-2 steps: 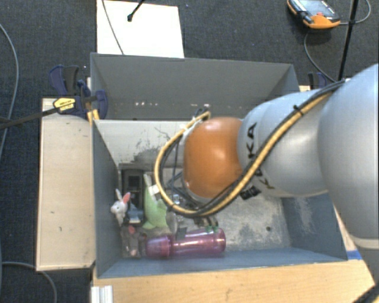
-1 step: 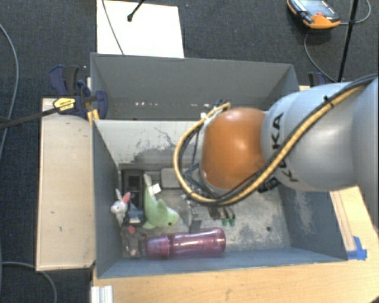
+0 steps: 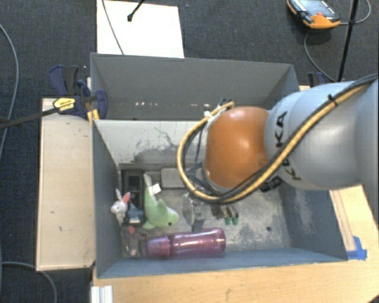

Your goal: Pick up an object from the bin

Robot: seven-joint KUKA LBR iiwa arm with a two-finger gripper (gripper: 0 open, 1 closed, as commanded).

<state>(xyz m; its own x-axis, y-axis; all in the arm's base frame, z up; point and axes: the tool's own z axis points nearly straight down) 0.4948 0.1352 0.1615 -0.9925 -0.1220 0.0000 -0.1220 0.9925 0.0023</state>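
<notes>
Purple bottle [image 3: 186,244] lying on its side in bin [image 3: 195,83], just beside gripper [image 3: 195,218], grip state impossible to tell

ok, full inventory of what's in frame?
bin: 1, grey, centre
bottle: 1, purple, lying along the near wall
toy: 1, green, left half of the floor, just behind the bottle
rabbit: 1, white and pink, by the left wall, beside the toy
box: 1, black, left rear of the floor
block: 1, grey, flat, right of the box
device: 1, orange and black, outside the bin, top right
gripper: 1, dark, right of the toy, behind the bottle
cover: 1, orange, on the wrist
cables: yellow-black loop round the cover
arm: 1, silver-grey, from the right
</notes>
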